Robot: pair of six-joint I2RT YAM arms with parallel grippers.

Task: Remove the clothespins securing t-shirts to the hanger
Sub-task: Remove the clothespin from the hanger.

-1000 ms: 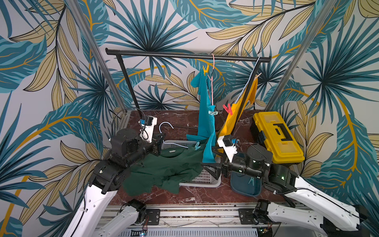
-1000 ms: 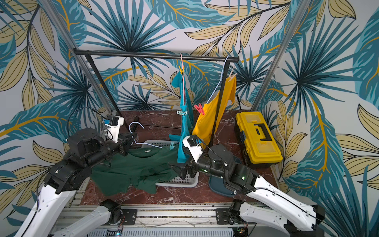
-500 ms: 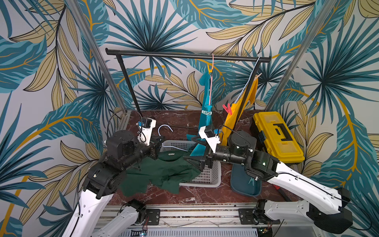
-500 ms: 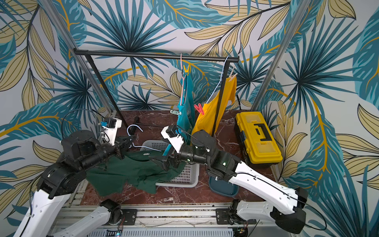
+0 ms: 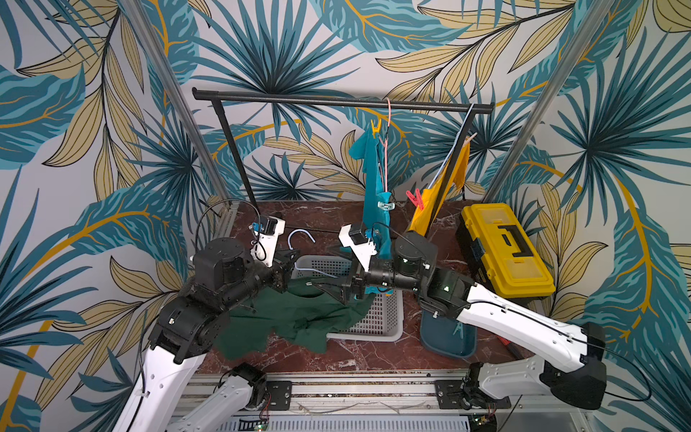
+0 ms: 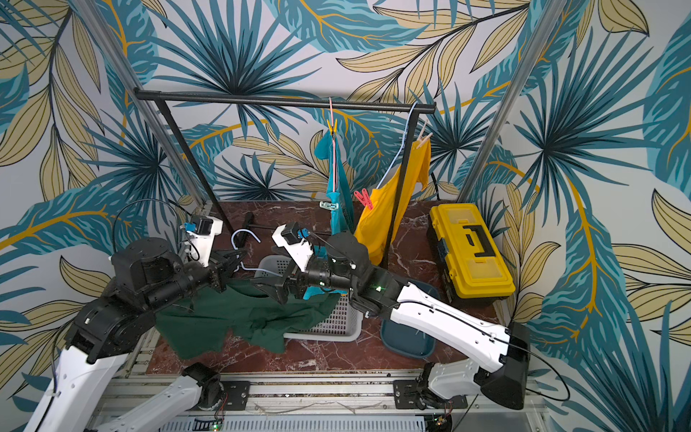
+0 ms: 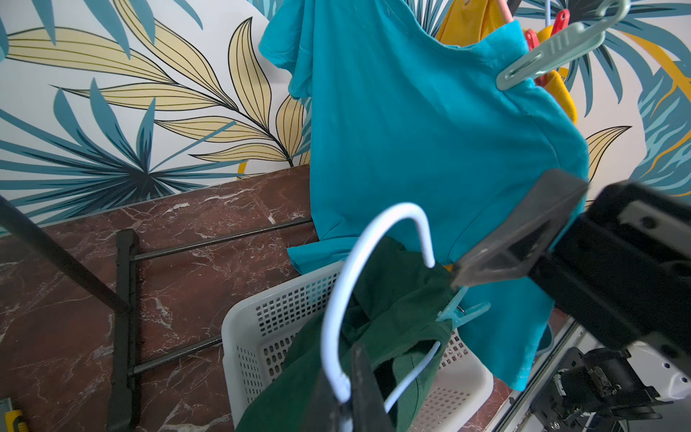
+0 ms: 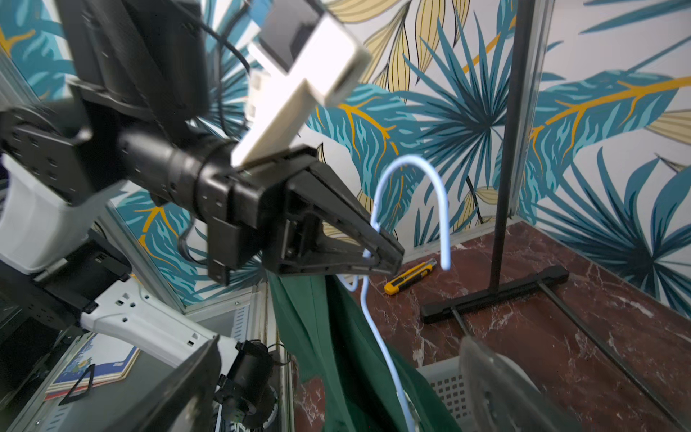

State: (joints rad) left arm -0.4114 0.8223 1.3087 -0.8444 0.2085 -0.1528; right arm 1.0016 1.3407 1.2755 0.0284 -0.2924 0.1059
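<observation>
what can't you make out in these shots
- Teal clothespin by the dark green t-shirt: left wrist view, half behind a blurred jaw of the right gripper.
- Dark blue tray: both top views, far end under the right arm.
- Red object beside it: a top view, mostly under that arm, too small to name.

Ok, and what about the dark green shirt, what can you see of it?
The dark green shirt is soft, wrinkly cloth, off the rail. It sags in a heap, partly over the white basket and partly on the marble table. It hangs on a pale blue wire hanger, whose neck the left gripper pinches shut. A teal clothespin seems clipped at its shoulder.
</observation>
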